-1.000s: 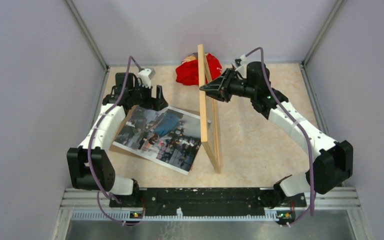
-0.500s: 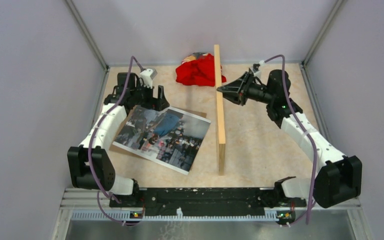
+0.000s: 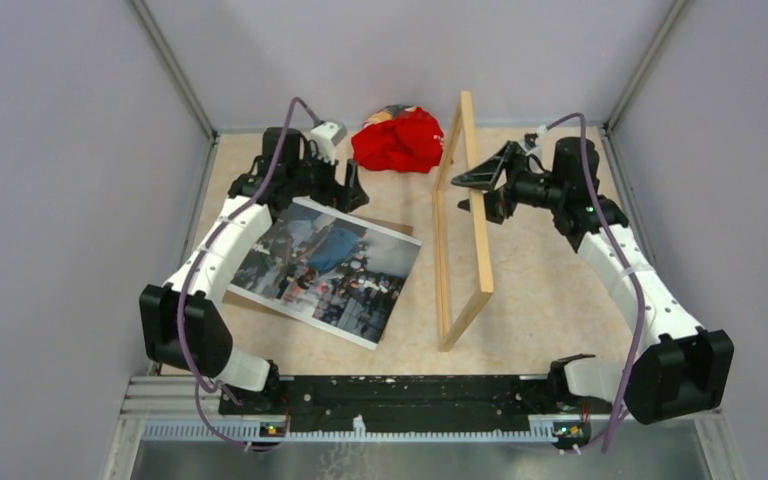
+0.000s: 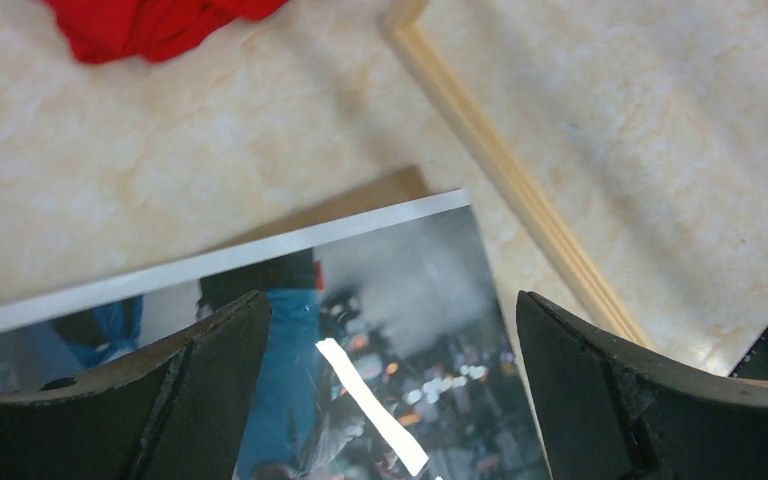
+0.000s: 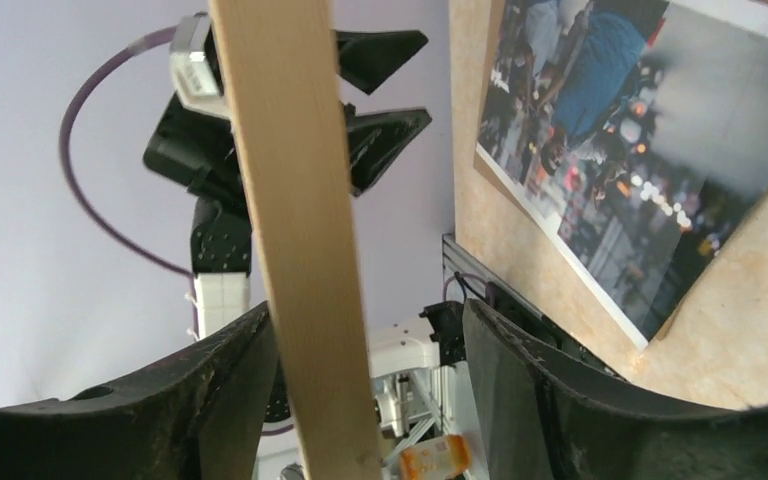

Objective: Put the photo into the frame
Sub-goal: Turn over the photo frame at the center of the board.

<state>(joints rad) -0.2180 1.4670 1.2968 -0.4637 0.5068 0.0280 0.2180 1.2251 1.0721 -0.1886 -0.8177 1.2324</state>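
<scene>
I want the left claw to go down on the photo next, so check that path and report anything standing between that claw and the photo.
Nothing visible does. The left claw hangs open above the far edge of the photo, with bare print between its fingers. The frame stands on edge to the right, and the red cloth lies beyond.

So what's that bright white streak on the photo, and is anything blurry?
Left wrist view: the streak is glare, light bouncing off the glossy photo. Right wrist view: the frame, close to the lens, looks soft and featureless. Top view: even light, faint shadows, all sharp.
</scene>
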